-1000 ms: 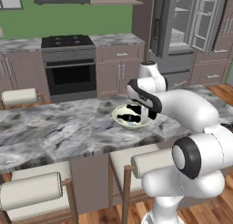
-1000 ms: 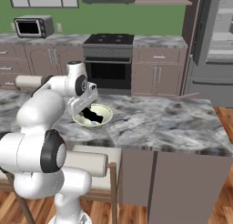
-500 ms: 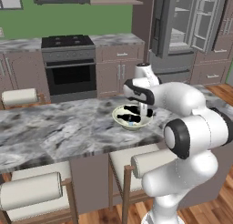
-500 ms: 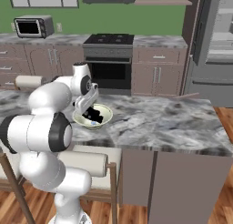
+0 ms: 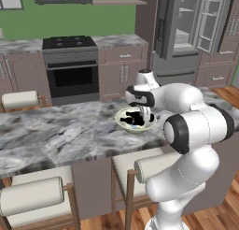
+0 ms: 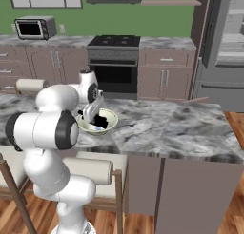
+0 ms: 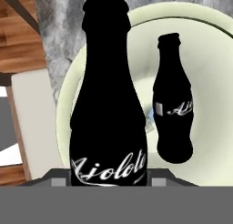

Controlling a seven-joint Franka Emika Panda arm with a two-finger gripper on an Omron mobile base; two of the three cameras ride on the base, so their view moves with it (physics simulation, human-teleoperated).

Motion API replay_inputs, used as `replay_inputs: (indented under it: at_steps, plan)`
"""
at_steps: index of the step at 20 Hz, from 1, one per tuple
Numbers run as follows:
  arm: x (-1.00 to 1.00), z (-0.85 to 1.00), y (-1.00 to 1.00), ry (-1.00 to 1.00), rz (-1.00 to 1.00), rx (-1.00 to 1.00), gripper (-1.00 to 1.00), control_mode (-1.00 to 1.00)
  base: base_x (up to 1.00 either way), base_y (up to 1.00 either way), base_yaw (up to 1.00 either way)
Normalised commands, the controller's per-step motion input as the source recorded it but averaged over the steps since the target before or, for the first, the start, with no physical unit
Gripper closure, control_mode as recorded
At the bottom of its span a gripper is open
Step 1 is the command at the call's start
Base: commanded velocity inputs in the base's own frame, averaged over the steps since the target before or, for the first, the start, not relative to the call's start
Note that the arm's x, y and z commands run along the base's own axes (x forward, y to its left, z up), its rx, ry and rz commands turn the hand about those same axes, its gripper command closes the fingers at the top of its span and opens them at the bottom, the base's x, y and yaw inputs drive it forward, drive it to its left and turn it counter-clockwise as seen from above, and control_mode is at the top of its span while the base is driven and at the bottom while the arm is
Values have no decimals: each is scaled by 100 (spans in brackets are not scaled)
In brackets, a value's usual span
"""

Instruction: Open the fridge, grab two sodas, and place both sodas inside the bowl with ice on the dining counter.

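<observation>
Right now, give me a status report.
Gripper shut on second soda over the bowl. First soda already inside. Nothing blocking.

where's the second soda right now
In the hand view it is between the gripper's fingers, over the bowl, beside the first soda already inside.

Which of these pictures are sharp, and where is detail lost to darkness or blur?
Hand view: crisp, yet both sodas are flat black shapes, only white lettering readable. Left base view: softer; the bowl holds a dark blot. Right base view: likewise, bowl contents indistinct.
</observation>
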Motion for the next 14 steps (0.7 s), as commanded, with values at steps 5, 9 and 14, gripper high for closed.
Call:
replay_inputs:
  at_steps: [5, 9, 14]
  plan:
    - [10, -19, 0, 0, 6, 0, 100, -100, 0, 0, 0]
    - [14, -13, 0, 0, 5, 0, 100, -100, 0, 0, 0]
    - [10, -14, 2, 0, 3, 0, 100, -100, 0, 0, 0]
